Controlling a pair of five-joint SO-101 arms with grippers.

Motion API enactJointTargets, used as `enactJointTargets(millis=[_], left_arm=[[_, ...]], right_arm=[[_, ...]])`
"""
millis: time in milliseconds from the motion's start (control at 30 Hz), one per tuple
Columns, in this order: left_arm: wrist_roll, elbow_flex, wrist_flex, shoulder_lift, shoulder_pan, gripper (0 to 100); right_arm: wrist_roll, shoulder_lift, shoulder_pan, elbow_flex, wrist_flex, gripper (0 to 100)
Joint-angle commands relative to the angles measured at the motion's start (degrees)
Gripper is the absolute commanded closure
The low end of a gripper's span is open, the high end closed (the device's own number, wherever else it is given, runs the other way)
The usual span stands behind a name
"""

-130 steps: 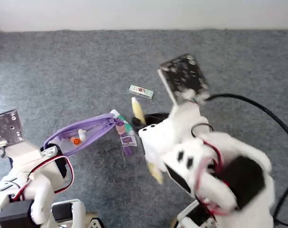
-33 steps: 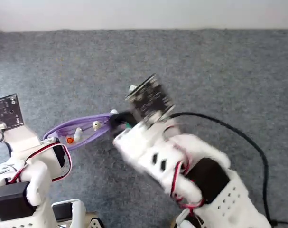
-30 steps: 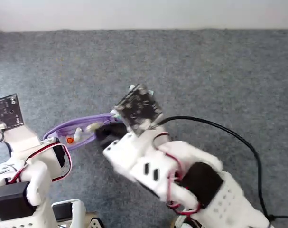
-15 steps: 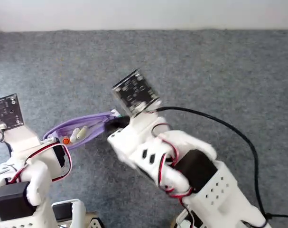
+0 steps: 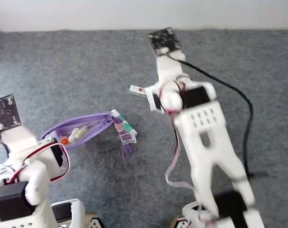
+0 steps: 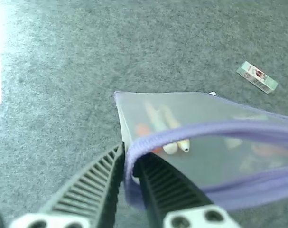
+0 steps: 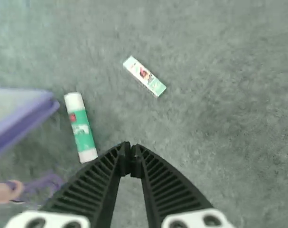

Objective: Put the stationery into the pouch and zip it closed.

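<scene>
The purple-edged clear pouch is held up at its left end, with its mouth open upward. Pens and an orange piece lie inside it. My left gripper is shut on the pouch's near end, pinching its purple rim. A green-and-white glue stick and a purple labelled item lie just outside the pouch. A small green-and-white eraser box lies farther off. My right gripper hangs shut on nothing above the carpet, short of the glue stick and the eraser box.
The right arm stretches from the near edge up the middle right of the carpet, with its black cable arching beside it. The left arm's base stands at the near left. A pale wall edge bounds the far side.
The right arm was at the pouch's mouth, then pulled away and swung toward the far side. A pale pen from the carpet now lies in the pouch. The left arm kept still.
</scene>
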Motion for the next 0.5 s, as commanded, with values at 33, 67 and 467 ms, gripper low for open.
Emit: enactJointTargets(millis=[33, 67, 467], left_arm=[[-0.53, -0.4, 0.97, 0.44, -2.11, 99], [-0.53, 0.04, 0.97, 0.44, -2.11, 99], [-0.53, 0.57, 0.88, 0.44, -1.85, 99]], right_arm=[[6.86, 15.6, 0.84, -16.26, 6.11, 94.9], [7.47, 18.95, 0.92, -19.25, 7.34, 91.4], [13.8, 52.44, -1.63, -55.12, 12.53, 59.0]])
